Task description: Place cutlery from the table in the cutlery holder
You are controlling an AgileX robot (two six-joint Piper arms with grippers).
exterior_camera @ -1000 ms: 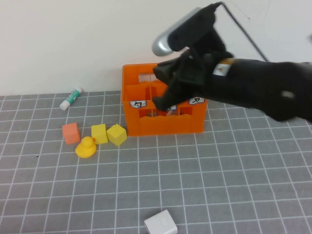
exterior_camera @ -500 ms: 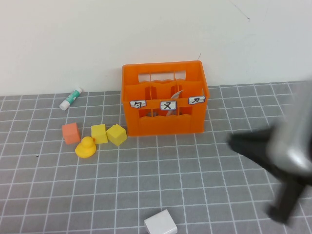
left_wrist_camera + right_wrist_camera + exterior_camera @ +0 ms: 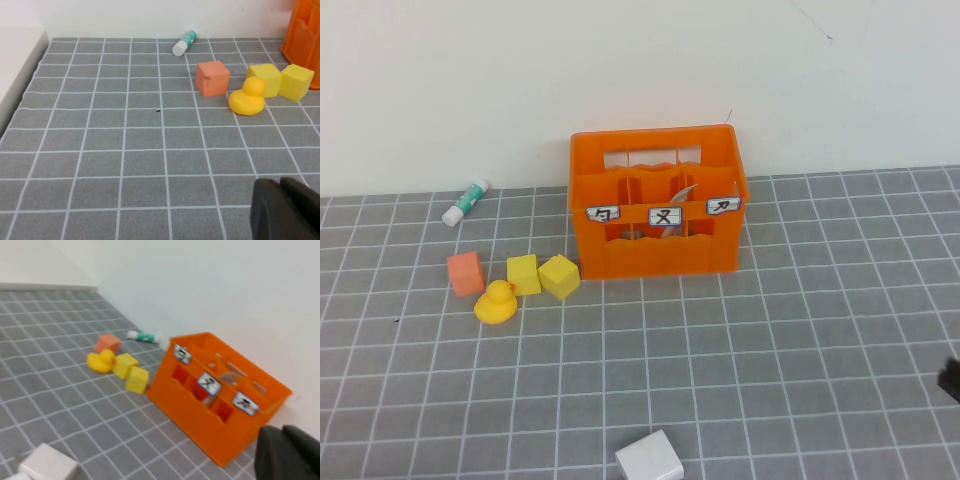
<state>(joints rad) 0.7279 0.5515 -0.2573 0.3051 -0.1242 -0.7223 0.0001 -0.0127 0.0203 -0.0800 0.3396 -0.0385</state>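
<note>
Fork [image 3: 682, 192] shown leaning inside the orange crate [image 3: 650, 140], past the labelled front row (exact compartment not discernible). The right gripper [image 3: 951, 381] is seen only as a sliver at the right edge of the table [image 3: 770, 330]. The left gripper [image 3: 286, 212] is parked well above the table, near the left-hand toys. Both are closed. Risk: if the crate were nudged by an arm, the leaning fork could be tipped out. Surface: grey, white-gridded, backed by a plain pale wall [image 3: 520, 80].

Bright even light, soft faint shadows, right wrist view slightly blurred
</note>
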